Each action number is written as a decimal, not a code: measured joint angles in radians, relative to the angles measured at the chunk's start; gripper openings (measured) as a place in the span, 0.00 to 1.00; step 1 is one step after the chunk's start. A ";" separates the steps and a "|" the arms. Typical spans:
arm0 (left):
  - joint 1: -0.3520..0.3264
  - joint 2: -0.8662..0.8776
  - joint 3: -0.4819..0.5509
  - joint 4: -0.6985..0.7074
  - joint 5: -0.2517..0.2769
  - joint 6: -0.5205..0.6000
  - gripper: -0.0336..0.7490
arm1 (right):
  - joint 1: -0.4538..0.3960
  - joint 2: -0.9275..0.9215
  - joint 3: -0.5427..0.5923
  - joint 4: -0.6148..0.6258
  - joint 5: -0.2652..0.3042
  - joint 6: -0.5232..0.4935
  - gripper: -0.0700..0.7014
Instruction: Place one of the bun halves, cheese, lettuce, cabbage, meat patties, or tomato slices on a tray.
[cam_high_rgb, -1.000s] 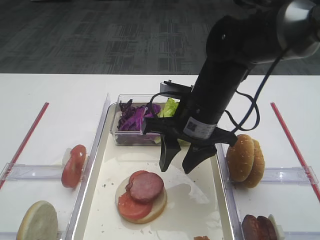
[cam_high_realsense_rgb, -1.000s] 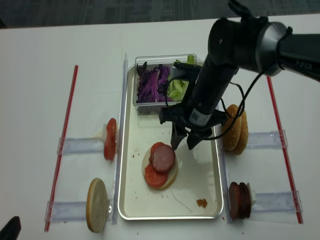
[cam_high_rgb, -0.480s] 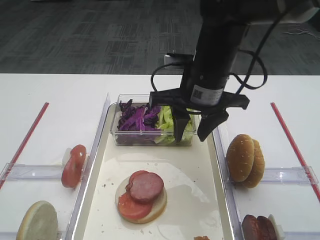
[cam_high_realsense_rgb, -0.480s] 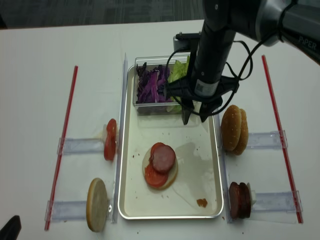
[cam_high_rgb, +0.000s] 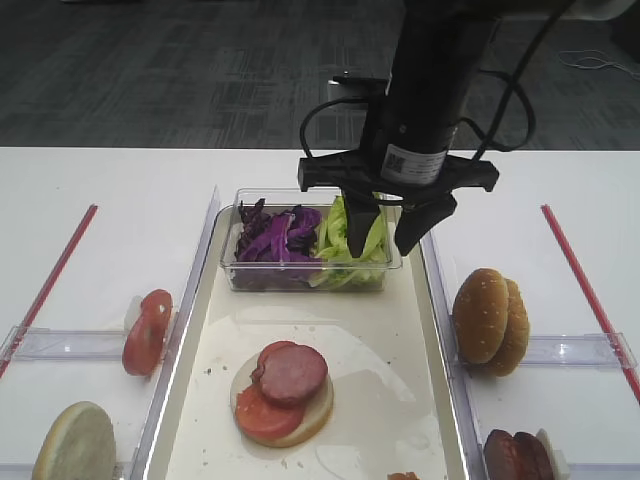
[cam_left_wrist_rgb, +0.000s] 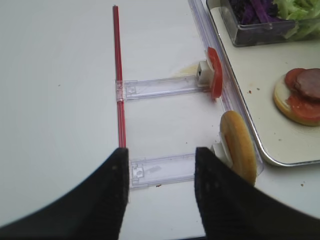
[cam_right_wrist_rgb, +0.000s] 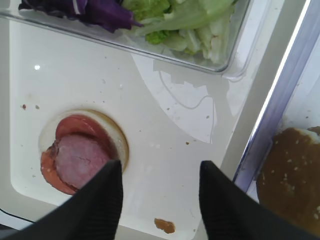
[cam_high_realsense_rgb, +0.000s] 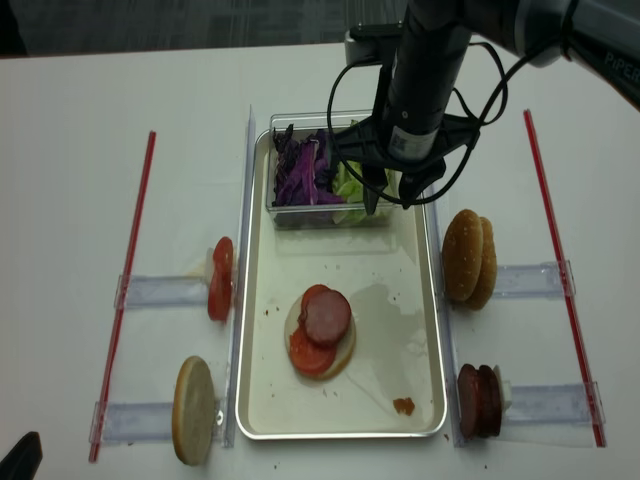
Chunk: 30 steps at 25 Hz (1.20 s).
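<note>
A: Right gripper (cam_high_rgb: 384, 230) hangs over the lettuce (cam_high_rgb: 352, 240) at the tray's (cam_high_rgb: 440, 330) twelve o'clock, jaws apart, nothing between them.

B: Best drop straight down and pinch only green leaf; the cabbage (cam_high_rgb: 272, 236) lies touching it at nine o'clock.

A: The clear box (cam_high_rgb: 300, 280) wall could catch a fingertip. The stacked bun half (cam_high_rgb: 284, 392) sits clear at six; left gripper (cam_left_wrist_rgb: 159, 172) idles released, off-tray.

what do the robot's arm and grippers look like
The right arm is glossy black, with black cables looping beside it and a white barcode label above the right gripper. The fingers are matte black with ribbed faces, like the left gripper's.
</note>
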 joint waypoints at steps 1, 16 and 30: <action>0.000 0.000 0.000 0.000 0.000 0.000 0.42 | 0.000 0.000 0.000 -0.002 0.000 0.002 0.58; 0.000 0.000 0.000 0.000 0.000 0.000 0.42 | -0.086 -0.078 0.007 -0.069 0.007 -0.016 0.58; 0.000 0.000 0.000 0.000 0.000 0.000 0.42 | -0.425 -0.282 0.196 -0.140 0.009 -0.108 0.58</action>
